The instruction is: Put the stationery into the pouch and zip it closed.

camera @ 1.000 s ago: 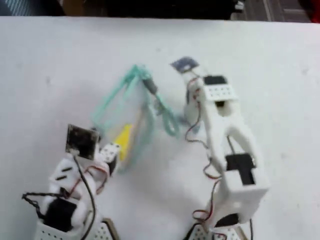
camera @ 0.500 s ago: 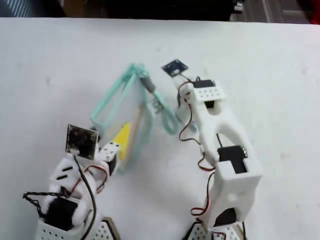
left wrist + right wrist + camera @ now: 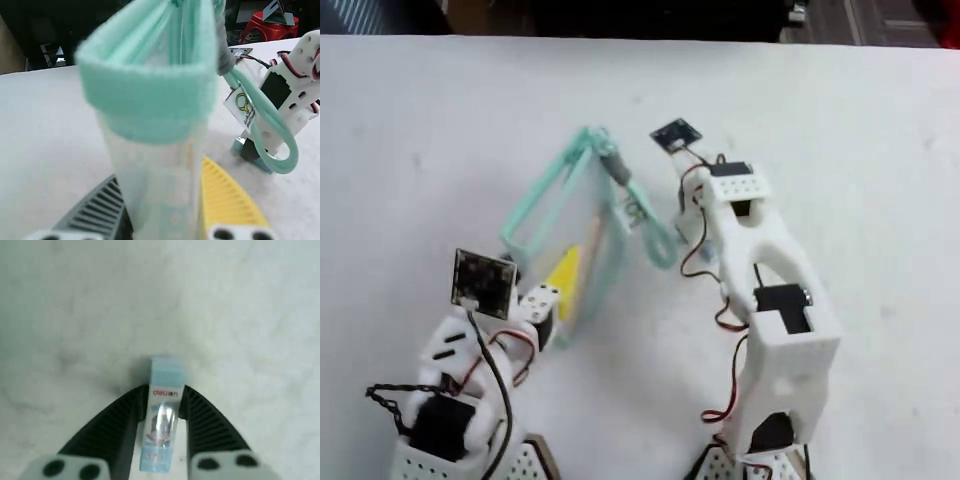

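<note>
A clear pouch (image 3: 570,215) with mint-green trim lies on the white table, its mouth gaping. My left gripper (image 3: 565,280) is shut on the pouch's near end; in the left wrist view the pouch (image 3: 150,100) stands between the grey and yellow fingers (image 3: 227,200). A thin tan stick (image 3: 590,260) shows through the clear side. My right gripper (image 3: 162,395) is shut on a light blue eraser (image 3: 161,422), held low over the table beside the pouch's green strap loop (image 3: 658,238). The right arm (image 3: 750,240) covers that gripper from above.
The pouch's grey zip pull (image 3: 617,168) and a small white tag (image 3: 635,212) lie by the strap. Red and black wires (image 3: 705,265) trail along the right arm. The table's far edge (image 3: 640,36) meets a dark background. Bare table (image 3: 440,130) stretches to the far left.
The right arm has drawn back towards its base and shifted a little towards the pouch, keeping the eraser. The left arm has stayed put with the pouch.
</note>
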{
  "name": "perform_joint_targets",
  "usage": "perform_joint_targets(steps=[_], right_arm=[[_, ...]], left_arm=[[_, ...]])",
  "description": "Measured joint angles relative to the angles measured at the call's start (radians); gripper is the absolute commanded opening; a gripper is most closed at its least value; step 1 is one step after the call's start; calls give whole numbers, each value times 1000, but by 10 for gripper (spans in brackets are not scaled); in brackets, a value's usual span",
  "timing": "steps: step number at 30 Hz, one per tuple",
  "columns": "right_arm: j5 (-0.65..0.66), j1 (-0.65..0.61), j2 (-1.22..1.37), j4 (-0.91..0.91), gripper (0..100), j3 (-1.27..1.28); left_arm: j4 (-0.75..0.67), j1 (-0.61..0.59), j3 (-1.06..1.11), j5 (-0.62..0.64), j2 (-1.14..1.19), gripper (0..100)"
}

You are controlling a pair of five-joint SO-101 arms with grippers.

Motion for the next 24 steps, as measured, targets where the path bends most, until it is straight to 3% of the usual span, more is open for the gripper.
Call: perform_joint_targets(steps=[20,24], right_arm=[[-60,15,0,0,16,11],[-60,15,0,-2,16,11]], left_arm=[[-5,0,0,0,0,179],[-5,0,0,0,0,223]])
